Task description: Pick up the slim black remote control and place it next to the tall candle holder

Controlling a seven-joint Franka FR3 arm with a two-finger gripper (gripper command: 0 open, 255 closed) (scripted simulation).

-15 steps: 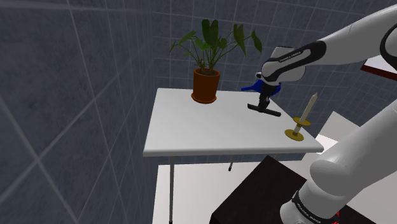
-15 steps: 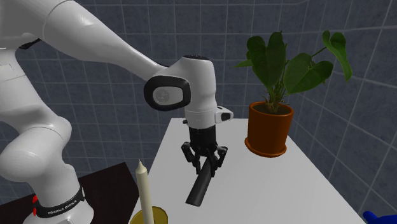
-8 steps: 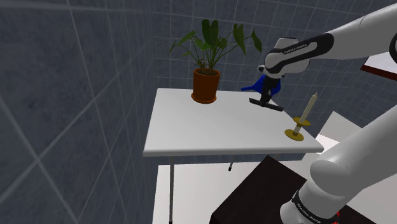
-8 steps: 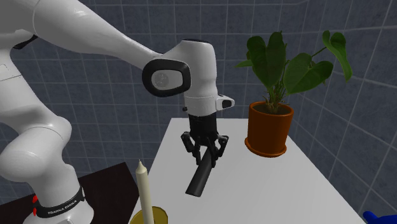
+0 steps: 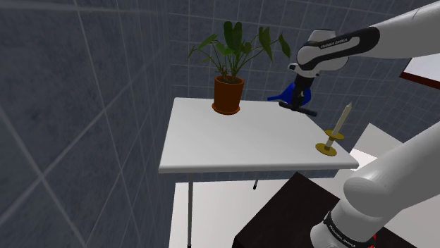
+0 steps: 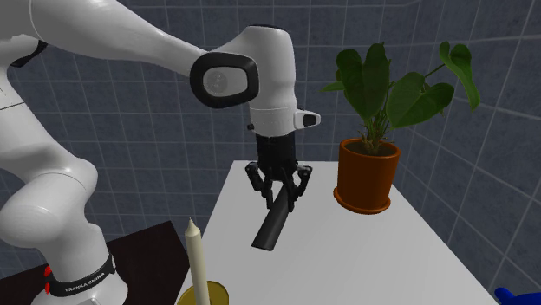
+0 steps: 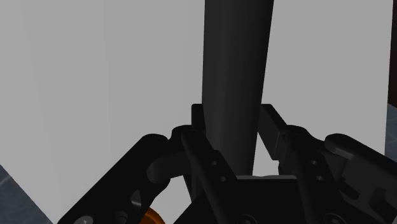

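Note:
My black gripper (image 6: 278, 192) is shut on the middle of the slim black remote (image 6: 271, 228), which hangs tilted in the air above the white table (image 5: 233, 144). In the shoulder view the gripper (image 5: 302, 99) carries the remote (image 5: 297, 108) over the table's far right part, beyond the candle holder. The tall candle holder (image 5: 326, 147), a brass dish with a cream candle (image 5: 343, 118), stands at the table's right front corner. In the second exterior view the candle (image 6: 197, 260) rises to the left of the remote's near end. The wrist view shows both fingers (image 7: 198, 121) clasping the dark remote (image 7: 235, 70).
A leafy plant in a terracotta pot (image 5: 228, 94) stands at the table's back edge, also seen as the pot (image 6: 368, 176) right of the gripper. A blue object (image 5: 280, 94) lies behind the gripper. A dark cabinet (image 5: 282, 218) sits below the table's front corner.
The gripper has risen with the remote, lifting it higher above the table, and has shifted slightly toward the shoulder view's right. Its grip has stayed shut.

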